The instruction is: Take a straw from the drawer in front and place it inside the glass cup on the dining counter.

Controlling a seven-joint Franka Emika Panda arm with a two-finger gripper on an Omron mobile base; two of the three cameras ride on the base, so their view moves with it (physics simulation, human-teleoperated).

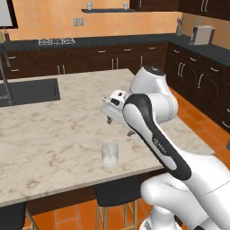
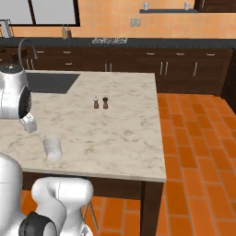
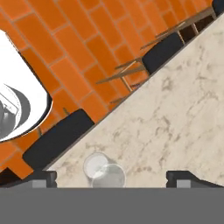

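Your claw point(image 1: 117, 120) hangs over the dining counter point(image 1: 54, 130), a little above and beyond the glass cup point(image 1: 110, 154), and in the hand view its two dark tips sit wide apart at the bottom edge with nothing visible between them, so read it as released and empty.

Going left to right in the left base view: a dark sink point(image 1: 28, 91) is set into the marble at the far left, then bare veined top, then the tumbler near the front edge, upright, with the arm beyond it. Black stools point(image 1: 117, 193) tuck under that edge. In the right base view two small shakers point(image 2: 100, 103) stand mid-counter, well apart from the cup point(image 2: 52, 148).

You have no straw in the frames, though cabinet drawers are in view, so you cannot tell where it lies.

Expect the straw to be nearly weightless, thin and easily bent or flicked away; pinch it near its middle, across its length, with a light squeeze. Treat the cup as light and tippable, so lower the straw straight down through the rim without brushing the wall.
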